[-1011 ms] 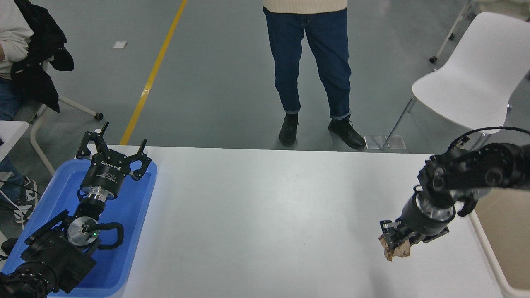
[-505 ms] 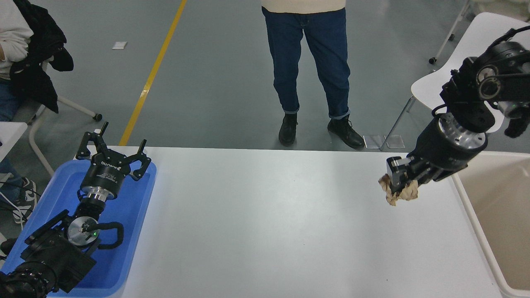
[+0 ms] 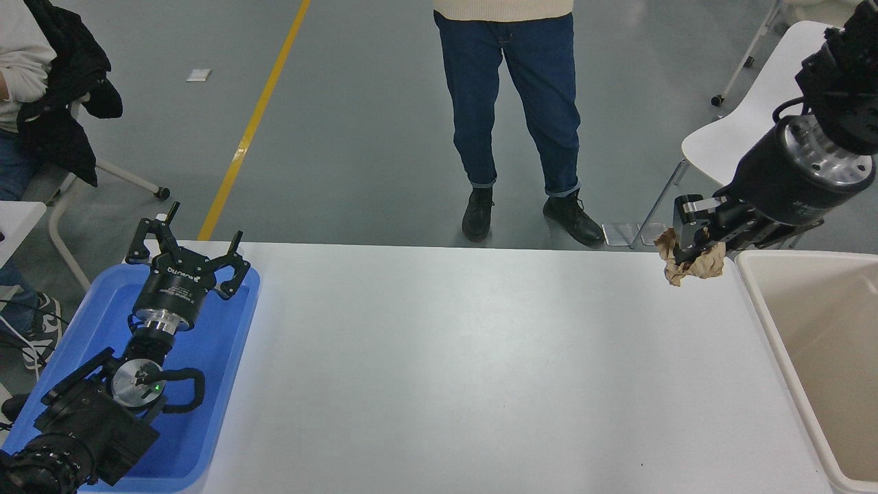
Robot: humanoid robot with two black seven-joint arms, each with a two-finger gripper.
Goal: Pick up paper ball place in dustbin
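Nearest me, my left gripper [image 3: 190,255] sits parked over the blue tray [image 3: 226,357] at the lower left, fingers spread and holding nothing. The white table [image 3: 446,357] runs bare across the middle. Along its right edge stands the dustbin [image 3: 782,336], its cream rim just beside and below what I carry. Further out, near the table's far right corner, my right gripper [image 3: 694,245] is clenched on the paper ball [image 3: 691,264], held in the air above the tabletop. The wad looks light, soft and springy; I judge it crushes easily and could slip out, so a grip across its thick middle suits it best. Beyond the table a person [image 3: 514,116] stands, with a white chair [image 3: 748,116] to the right
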